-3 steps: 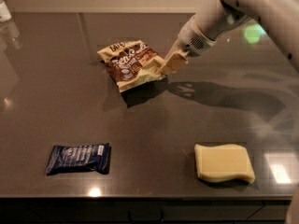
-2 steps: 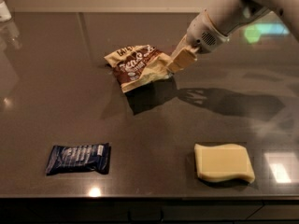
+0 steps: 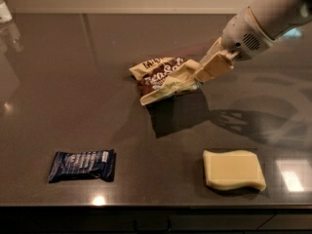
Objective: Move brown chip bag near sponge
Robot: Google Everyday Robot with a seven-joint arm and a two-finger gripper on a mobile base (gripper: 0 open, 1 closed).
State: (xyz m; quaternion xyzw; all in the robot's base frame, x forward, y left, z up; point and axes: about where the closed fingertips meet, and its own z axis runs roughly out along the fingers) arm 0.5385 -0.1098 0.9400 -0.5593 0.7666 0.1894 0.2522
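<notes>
The brown chip bag [image 3: 161,77] with cream-yellow ends hangs tilted above the dark table, its shadow on the surface below it. My gripper [image 3: 197,74] comes in from the upper right on a white arm and is shut on the bag's right edge. The sponge [image 3: 233,170], a flat pale yellow slab with wavy edges, lies at the front right, well below and to the right of the bag.
A dark blue wrapped bar [image 3: 82,165] lies at the front left. The dark table [image 3: 73,96] has its front edge just below the bar and sponge. A pale object [image 3: 5,11] stands at the far left back corner.
My gripper has carried the chip bag to the right and toward the front, closer to the sponge. The bar and sponge have not moved.
</notes>
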